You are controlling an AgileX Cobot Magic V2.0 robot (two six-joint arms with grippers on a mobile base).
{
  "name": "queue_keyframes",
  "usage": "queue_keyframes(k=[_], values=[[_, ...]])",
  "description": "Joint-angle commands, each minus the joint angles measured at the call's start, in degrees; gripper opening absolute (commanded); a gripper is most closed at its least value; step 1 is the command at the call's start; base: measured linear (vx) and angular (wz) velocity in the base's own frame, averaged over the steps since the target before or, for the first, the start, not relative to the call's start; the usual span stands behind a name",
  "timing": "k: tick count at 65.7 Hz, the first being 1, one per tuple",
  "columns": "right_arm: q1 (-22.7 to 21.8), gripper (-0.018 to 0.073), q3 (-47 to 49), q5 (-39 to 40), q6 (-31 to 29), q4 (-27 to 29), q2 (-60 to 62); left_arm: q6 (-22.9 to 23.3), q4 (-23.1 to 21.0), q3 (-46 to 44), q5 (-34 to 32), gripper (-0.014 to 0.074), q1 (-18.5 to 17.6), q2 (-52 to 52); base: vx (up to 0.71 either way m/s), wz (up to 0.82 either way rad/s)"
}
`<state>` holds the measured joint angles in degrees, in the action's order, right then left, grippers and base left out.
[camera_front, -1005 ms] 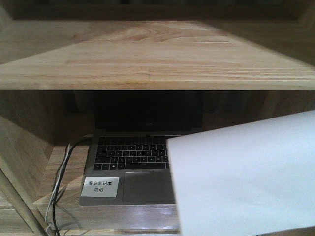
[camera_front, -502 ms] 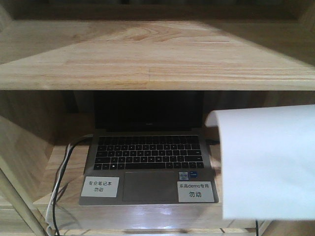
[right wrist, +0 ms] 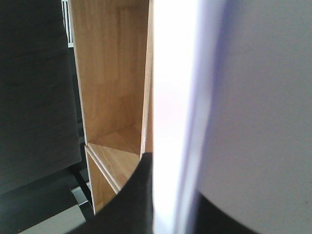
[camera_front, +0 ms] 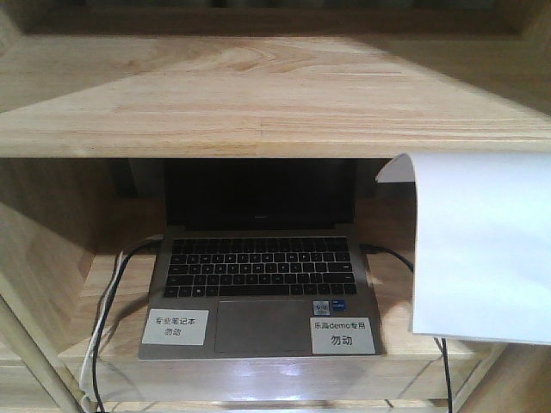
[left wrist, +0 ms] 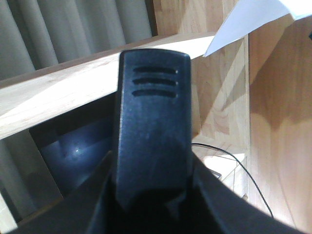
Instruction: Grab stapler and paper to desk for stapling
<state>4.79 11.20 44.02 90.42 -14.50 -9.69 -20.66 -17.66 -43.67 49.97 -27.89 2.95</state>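
Nearest, left wrist view: left gripper (left wrist: 153,200) closed on the black long-bodied plastic stapler (left wrist: 152,122), dark fingers flanking its rear. The stapler's long axis runs straight out from the wrist, and the ribbed end with three grooves points away and slightly up. Right wrist view: right gripper (right wrist: 168,214) pinched on the lower edge of the plain white paper sheet (right wrist: 253,97), which is seen almost edge-on and rises out of the jaws. Front view: the sheet hangs at far right, top edge curled over to the left. One corner shows top right in the left wrist view, so the paper lies right of and above the stapler, apart from it. Beyond: light wooden shelf unit (camera_front: 258,103), and in its lower bay an open grey laptop (camera_front: 258,275) with small white printed labels (camera_front: 176,327) and cables (camera_front: 108,310) at its left. Farthest: grey curtains (left wrist: 73,29). The desk shows in no view. Judgement: both items are in hand, each arm has its own load, and the carry to the desk remains.
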Motion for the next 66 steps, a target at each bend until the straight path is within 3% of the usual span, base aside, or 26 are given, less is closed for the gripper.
queue_keyframes(k=[1,66], values=[[-0.3,-0.0003,1.6,2.0,-0.3,0.5,-0.7,0.0,-1.4,-1.3,-6.6,-0.0006,-0.1,1.2,0.00,0.00],[-0.3,-0.0003,1.6,2.1,-0.3,0.4,-0.7,0.0,-1.4,-1.3,-6.6,-0.0006,-0.1,1.2,0.00,0.00]])
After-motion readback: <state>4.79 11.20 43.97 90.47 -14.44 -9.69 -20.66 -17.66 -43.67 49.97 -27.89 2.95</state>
